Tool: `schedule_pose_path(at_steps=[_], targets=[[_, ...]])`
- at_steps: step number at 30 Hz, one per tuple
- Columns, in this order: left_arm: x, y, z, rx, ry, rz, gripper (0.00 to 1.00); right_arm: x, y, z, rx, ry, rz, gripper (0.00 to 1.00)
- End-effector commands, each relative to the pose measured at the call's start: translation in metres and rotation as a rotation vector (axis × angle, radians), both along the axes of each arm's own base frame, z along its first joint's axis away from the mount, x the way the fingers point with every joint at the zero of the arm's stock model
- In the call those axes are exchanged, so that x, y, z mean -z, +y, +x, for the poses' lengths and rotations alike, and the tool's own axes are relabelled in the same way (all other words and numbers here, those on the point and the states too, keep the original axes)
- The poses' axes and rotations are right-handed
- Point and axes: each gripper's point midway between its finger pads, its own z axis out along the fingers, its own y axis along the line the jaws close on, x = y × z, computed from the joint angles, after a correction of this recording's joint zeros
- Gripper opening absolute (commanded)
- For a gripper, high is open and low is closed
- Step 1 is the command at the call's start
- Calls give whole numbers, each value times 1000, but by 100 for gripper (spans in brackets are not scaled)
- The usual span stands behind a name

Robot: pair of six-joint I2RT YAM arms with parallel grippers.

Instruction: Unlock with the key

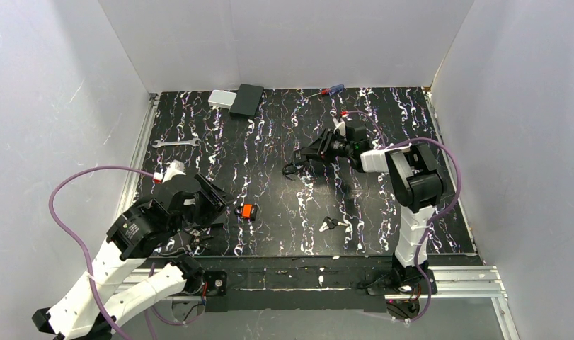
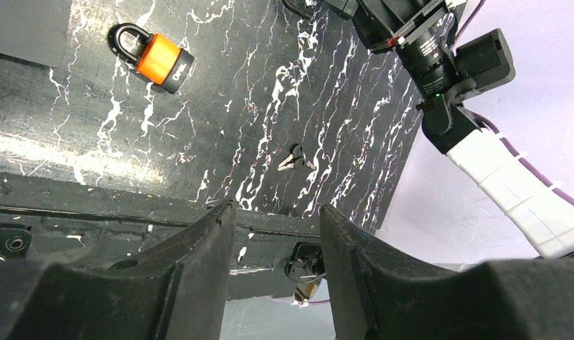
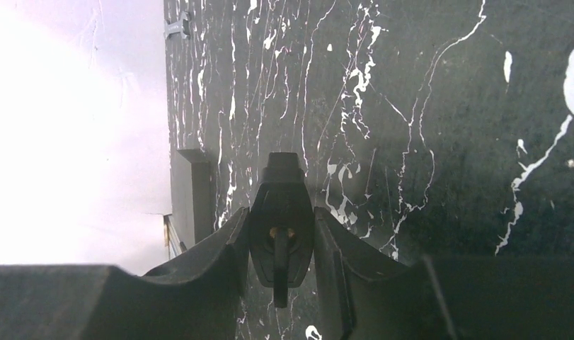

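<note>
The key (image 1: 328, 225), tiny with a dark head and silvery blade, lies on the black marbled table (image 1: 270, 177) near the front edge; it also shows in the left wrist view (image 2: 294, 157). My right gripper (image 1: 308, 156) is shut on a black padlock (image 3: 281, 191), held between the fingers (image 3: 227, 248) just above the table. A dark piece stands out of the padlock's brass keyhole. My left gripper (image 2: 277, 212) is open and empty, high above the table at the front left edge (image 1: 199, 239), apart from the key.
A small orange-bodied padlock (image 1: 248, 210) lies right of the left gripper, also in the left wrist view (image 2: 156, 58). A silver wrench (image 1: 176, 143) lies at the left. A black box (image 1: 246, 100), a grey box (image 1: 220, 98) and a screwdriver (image 1: 328, 91) lie at the back. White walls surround the table.
</note>
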Motion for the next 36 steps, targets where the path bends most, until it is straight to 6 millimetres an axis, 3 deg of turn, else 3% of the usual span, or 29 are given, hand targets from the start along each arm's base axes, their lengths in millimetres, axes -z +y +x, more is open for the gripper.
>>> schedule_pose_path(at_steps=[1,6,9,12,17,20,27,29,33,36], targets=[[-7,7,3,-17,-22,30,45,-24,8,12,-64,-92,4,39],[-6,7,4,-3,-28,42,46,-17,-4,12,-54,-77,-99,68],[-5,9,3,7,-35,57,46,-13,-13,11,-47,-76,-155,79],[0,14,1,-3,-33,73,45,-9,-25,10,-32,-68,-238,82],[6,24,-3,-18,-32,100,46,2,-65,5,6,-13,-488,85],[9,29,-6,-10,-32,130,45,-14,-78,0,45,-39,-536,87],[11,29,-6,27,-11,184,49,-84,-92,-21,75,-216,-557,85],[8,26,-5,55,-16,202,57,-93,-94,-32,63,-246,-558,86],[-4,12,2,112,-70,173,96,-98,-98,-52,27,-282,-611,86],[-3,4,7,96,-97,114,98,-100,-96,-68,11,-302,-663,86]])
